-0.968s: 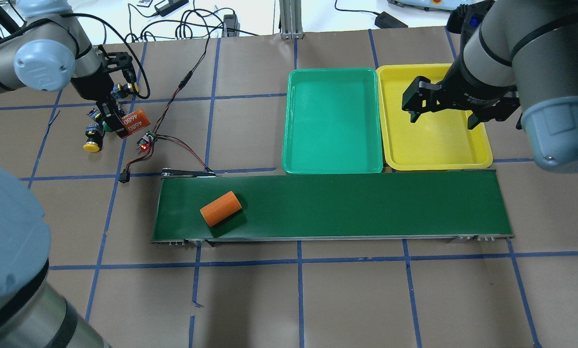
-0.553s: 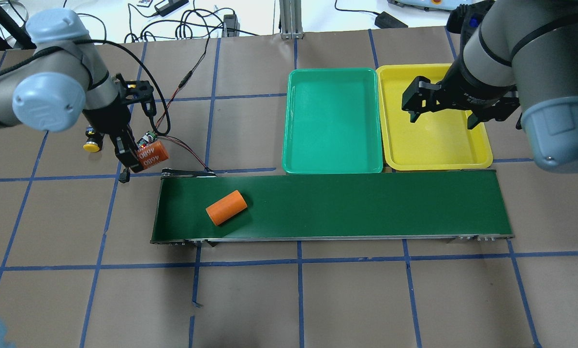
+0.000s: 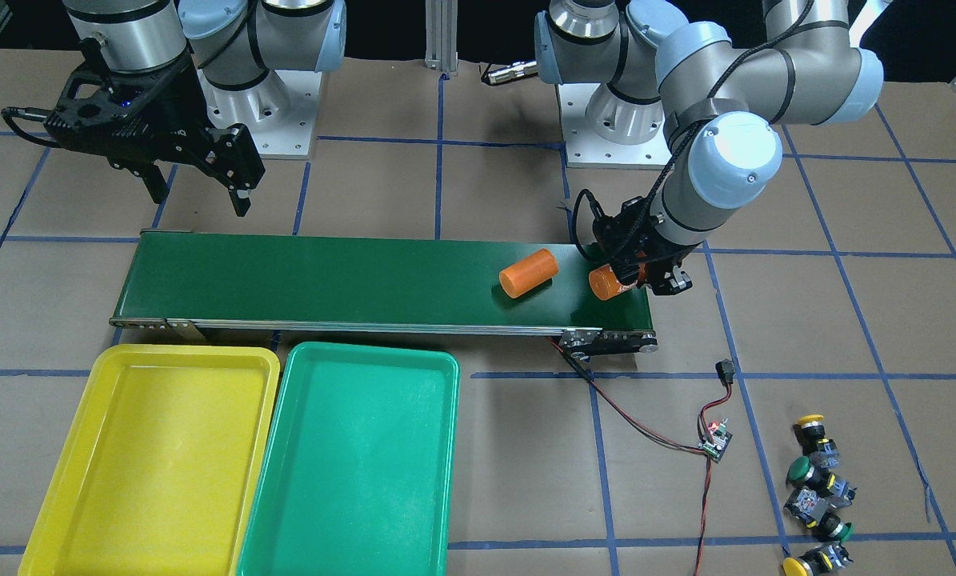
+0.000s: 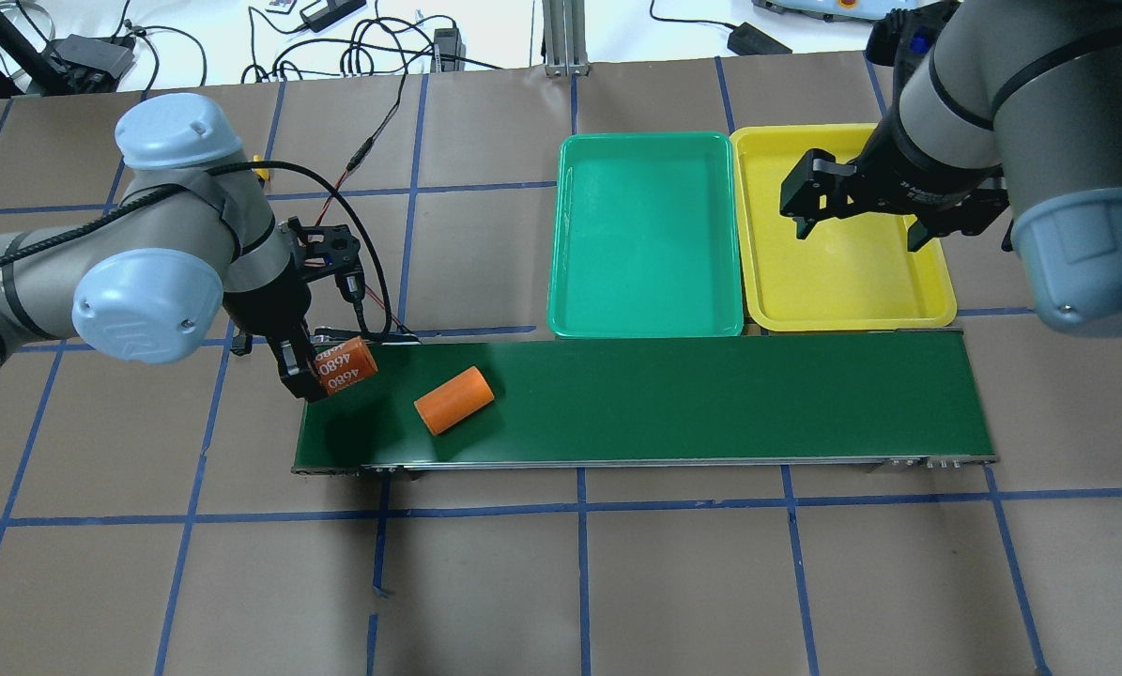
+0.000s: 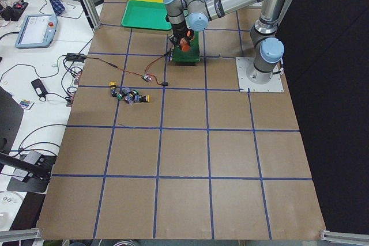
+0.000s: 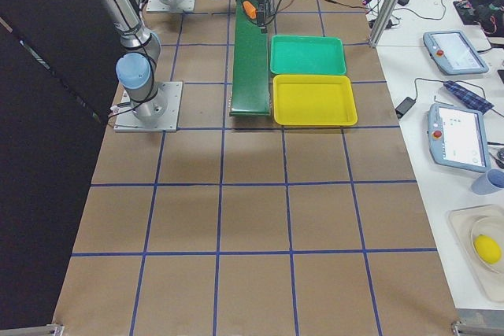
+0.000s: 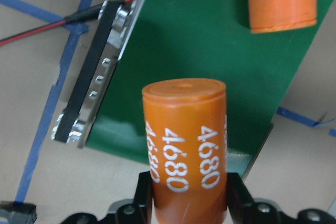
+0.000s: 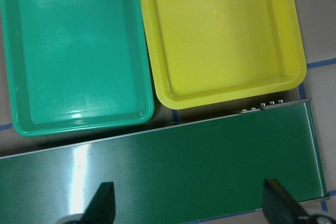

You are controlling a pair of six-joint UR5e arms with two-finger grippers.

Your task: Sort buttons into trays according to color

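Note:
Several buttons (image 3: 815,472) with yellow and green caps lie in a loose cluster on the brown paper, small in the left side view (image 5: 130,95). The yellow tray (image 3: 150,464) and the green tray (image 3: 358,464) sit side by side, both with nothing in them. My left gripper (image 4: 321,369) is shut on an orange cylinder printed "4680" (image 4: 349,364) and holds it over the left end of the conveyor belt (image 4: 711,394). In the left wrist view the cylinder (image 7: 184,150) fills the space between the fingers. My right gripper (image 4: 861,230) hangs open over the yellow tray (image 4: 842,272).
A plain orange cylinder (image 4: 454,400) lies on the belt just right of the held one. A small circuit board (image 3: 716,440) with red and black wires lies between the belt's end and the buttons. Cables and boxes line the far table edge.
My left arm has carried the "4680" cylinder from beside the buttons to above the belt's left end. The loose cylinder has drifted right along the belt. The right arm is still.

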